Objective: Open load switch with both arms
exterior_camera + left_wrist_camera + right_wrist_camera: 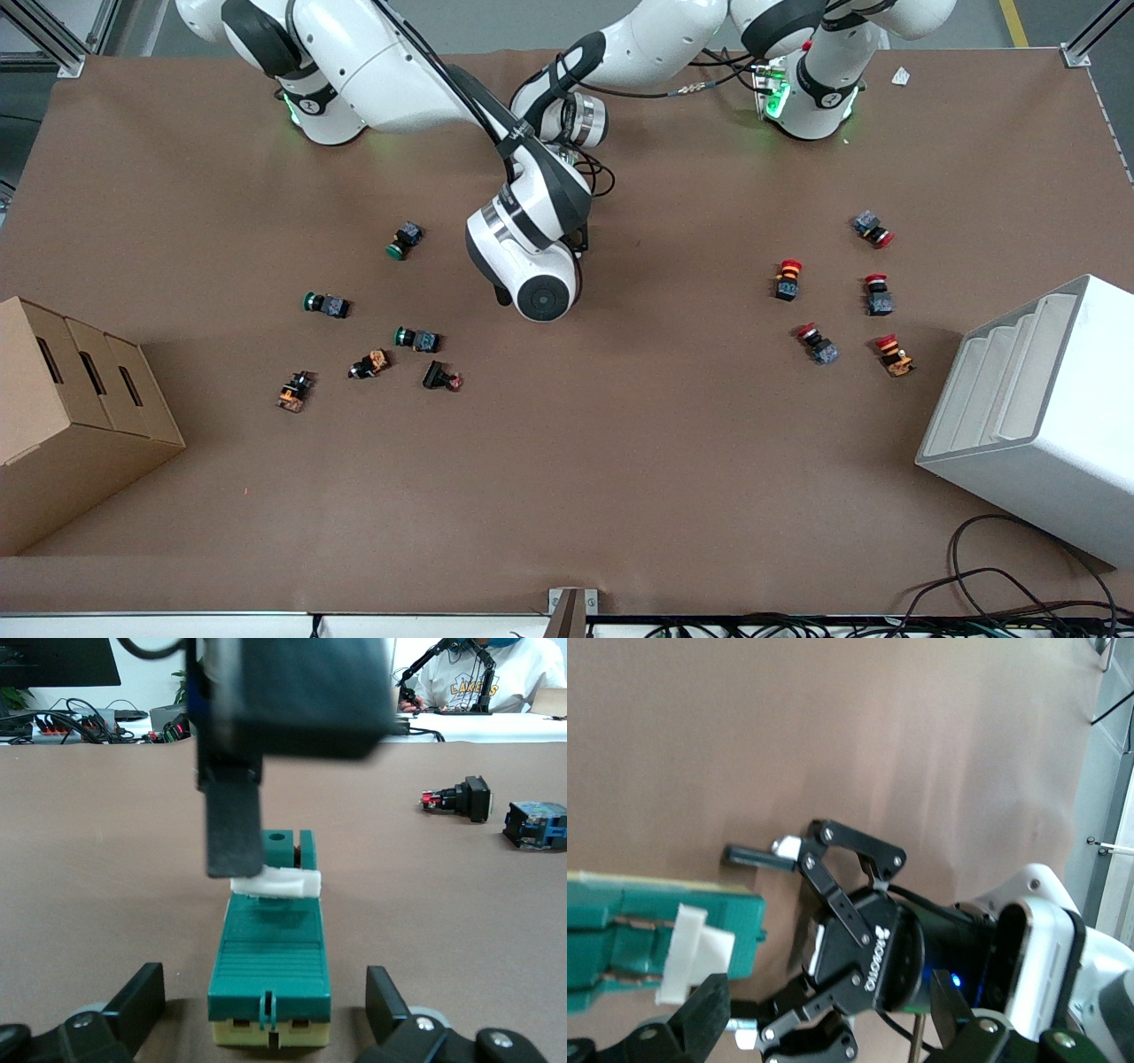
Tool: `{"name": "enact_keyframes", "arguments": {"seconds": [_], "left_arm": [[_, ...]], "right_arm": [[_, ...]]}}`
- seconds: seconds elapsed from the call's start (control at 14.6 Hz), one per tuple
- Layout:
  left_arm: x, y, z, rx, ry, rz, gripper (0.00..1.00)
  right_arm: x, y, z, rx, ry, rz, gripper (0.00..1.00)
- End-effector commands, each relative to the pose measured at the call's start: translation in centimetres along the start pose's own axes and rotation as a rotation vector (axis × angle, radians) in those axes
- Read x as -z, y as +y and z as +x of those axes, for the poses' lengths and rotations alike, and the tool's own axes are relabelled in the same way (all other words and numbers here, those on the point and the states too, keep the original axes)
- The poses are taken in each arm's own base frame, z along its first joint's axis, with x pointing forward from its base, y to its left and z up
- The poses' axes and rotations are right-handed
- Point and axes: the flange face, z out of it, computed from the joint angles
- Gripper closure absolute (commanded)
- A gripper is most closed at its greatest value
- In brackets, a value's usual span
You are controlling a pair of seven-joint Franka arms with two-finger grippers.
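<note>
The load switch [270,961] is a dark-green block on a cream base with a white lever [276,883] on top. It lies on the brown table near its middle. In the front view the right arm's hand [532,261] hides it. My left gripper [264,997] is open. Its fingers [142,997] straddle one end of the block with a gap on each side. My right gripper [828,1010] is open over the switch [656,935]. One of its fingers [234,828] rests against the white lever [691,957].
Green and orange push buttons [416,338] lie toward the right arm's end, beside a cardboard box [71,416]. Red-capped buttons [788,279] lie toward the left arm's end, near a white bin [1036,416]. Cables [1019,594] trail at the table's near edge.
</note>
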Motion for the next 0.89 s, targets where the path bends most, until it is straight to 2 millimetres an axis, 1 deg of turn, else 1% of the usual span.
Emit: {"name": "enact_keyframes", "arguments": {"seconds": [0.0,0.14,0.2,0.27,0.34,0.41,0.48,0.61,0.68,0.75,0.82], "left_arm": [[0.2,-0.5,-2.3,-0.007,-0.023,-0.007,0.00],[0.2,-0.5,-2.3,-0.007,-0.023,-0.007,0.00],[0.2,-0.5,-2.3,-0.007,-0.025,-0.006,0.00],[0.3,-0.5,-2.4,-0.008,-0.025,-0.006,0.00],[0.3,-0.5,-2.4,-0.008,-0.025,-0.006,0.00],[0.2,-0.5,-2.4,-0.008,-0.024,-0.006,0.00],[0.2,-0.5,-2.4,-0.008,-0.024,-0.006,0.00],[0.3,-0.9,-2.2,-0.027,-0.024,-0.007,0.00],[0.2,-0.7,-1.8,-0.020,-0.021,-0.006,0.00],[0.3,-0.6,-1.6,-0.015,-0.024,-0.007,0.00],[0.7,0.0,-0.8,0.003,-0.036,-0.007,0.00]], "right_arm": [[-0.7,-0.8,1.6,-0.023,0.033,0.019,0.00],[-0.5,-1.2,1.9,-0.028,0.026,0.034,0.00],[0.1,-1.3,2.3,-0.031,0.020,0.038,0.00],[0.9,-1.3,2.8,-0.026,0.012,0.041,0.00],[2.1,-1.3,3.9,-0.009,0.002,0.041,0.00],[3.8,-1.3,5.4,0.008,-0.007,0.042,0.00],[5.7,-1.5,7.6,0.041,-0.003,0.047,0.00],[9.2,-0.9,10.2,0.152,0.036,0.084,0.00],[10.8,-0.6,11.8,0.208,0.077,0.118,0.00],[12.1,-0.6,13.5,0.250,0.126,0.145,0.00],[13.3,-0.9,15.5,0.298,0.173,0.166,0.00]]}}
